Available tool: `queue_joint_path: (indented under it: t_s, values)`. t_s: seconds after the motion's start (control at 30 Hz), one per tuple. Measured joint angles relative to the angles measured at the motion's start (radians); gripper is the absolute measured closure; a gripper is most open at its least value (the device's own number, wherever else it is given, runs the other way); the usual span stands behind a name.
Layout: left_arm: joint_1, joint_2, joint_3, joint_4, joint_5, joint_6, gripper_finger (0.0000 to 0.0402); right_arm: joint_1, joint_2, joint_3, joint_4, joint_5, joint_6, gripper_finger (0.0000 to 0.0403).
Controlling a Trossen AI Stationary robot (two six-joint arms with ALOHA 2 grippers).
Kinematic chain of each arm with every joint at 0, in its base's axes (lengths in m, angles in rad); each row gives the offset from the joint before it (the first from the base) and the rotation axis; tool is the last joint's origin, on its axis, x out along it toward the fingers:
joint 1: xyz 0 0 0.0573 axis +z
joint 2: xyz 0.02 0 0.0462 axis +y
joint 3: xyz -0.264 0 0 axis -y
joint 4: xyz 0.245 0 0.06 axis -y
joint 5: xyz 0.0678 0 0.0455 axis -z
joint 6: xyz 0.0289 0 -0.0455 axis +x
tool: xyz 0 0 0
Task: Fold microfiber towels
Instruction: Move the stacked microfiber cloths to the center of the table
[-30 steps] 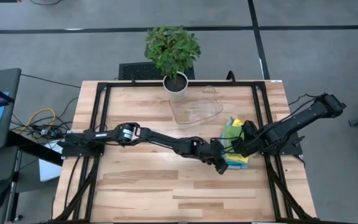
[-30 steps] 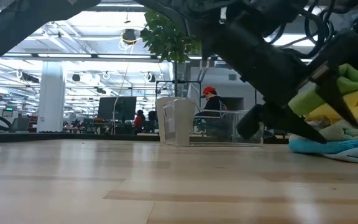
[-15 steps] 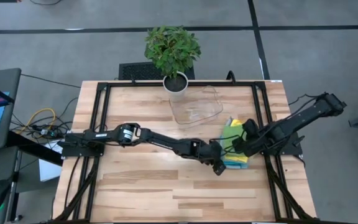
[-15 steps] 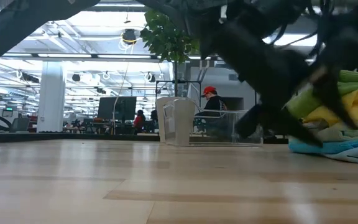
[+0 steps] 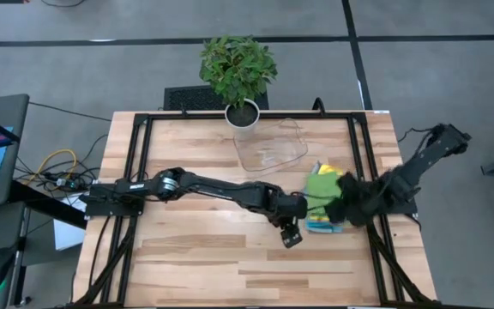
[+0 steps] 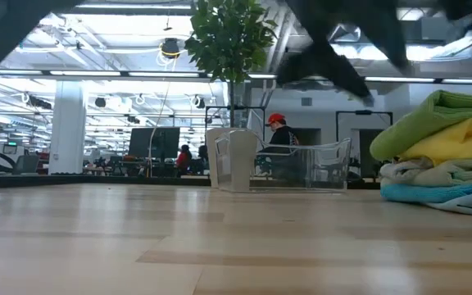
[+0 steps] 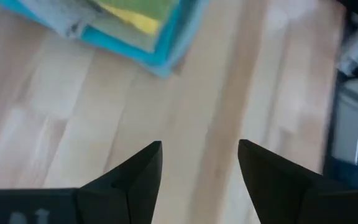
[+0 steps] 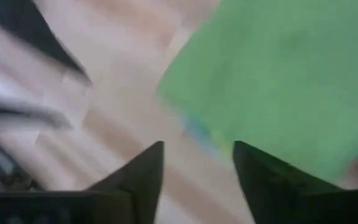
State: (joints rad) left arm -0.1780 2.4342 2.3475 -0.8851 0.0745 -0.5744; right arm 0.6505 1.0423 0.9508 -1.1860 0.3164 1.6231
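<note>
Even, bright overhead light is cast on the tabletop, with faint shadows. Ceiling lamps glare at the low view's upper left. Both wrist views are smeared by motion blur.

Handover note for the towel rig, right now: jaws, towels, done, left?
Left gripper: jaws open, empty, above bare table just beside the towel stack.
Right gripper: jaws open, empty, over the green towel atop the stack.
Towels: one folded stack at the table's right side, green on top, then yellow, grey, blue at the bottom.
Clear tray by the potted plant.
Done: visible towels folded and stacked.
Left: no loose towel in sight.
</note>
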Motion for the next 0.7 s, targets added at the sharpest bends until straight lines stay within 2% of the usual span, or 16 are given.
queue_joint_path:
  t_s: [0.13, 0.27, 0.3, 0.37, 0.47, 0.7]
  values:
    - [-0.027, -0.131, -0.027, -0.108, -0.04, 0.018, 0.0197, 0.185, 0.126, -0.001, 0.116, 0.0, 0.164, 0.0255]
    - [-0.059, -0.246, -0.027, -0.172, -0.172, 0.03, 0.0197, 0.333, 0.28, -0.001, 0.136, -0.003, 0.405, 0.0373]
    - [-0.066, -0.269, -0.027, -0.173, -0.21, 0.03, 0.0197, 0.349, 0.325, -0.001, 0.137, -0.006, 0.45, 0.0385]
    - [-0.081, -0.309, -0.027, -0.169, -0.279, 0.023, 0.0197, 0.357, 0.403, -0.002, 0.137, -0.021, 0.522, 0.0383]
    - [-0.094, -0.361, -0.027, -0.175, -0.345, 0.01, 0.0197, 0.33, 0.476, -0.002, 0.147, -0.046, 0.548, 0.0384]
    - [-0.095, -0.451, -0.028, -0.215, -0.342, -0.005, 0.0197, 0.196, 0.536, -0.021, 0.093, -0.048, 0.435, 0.039]
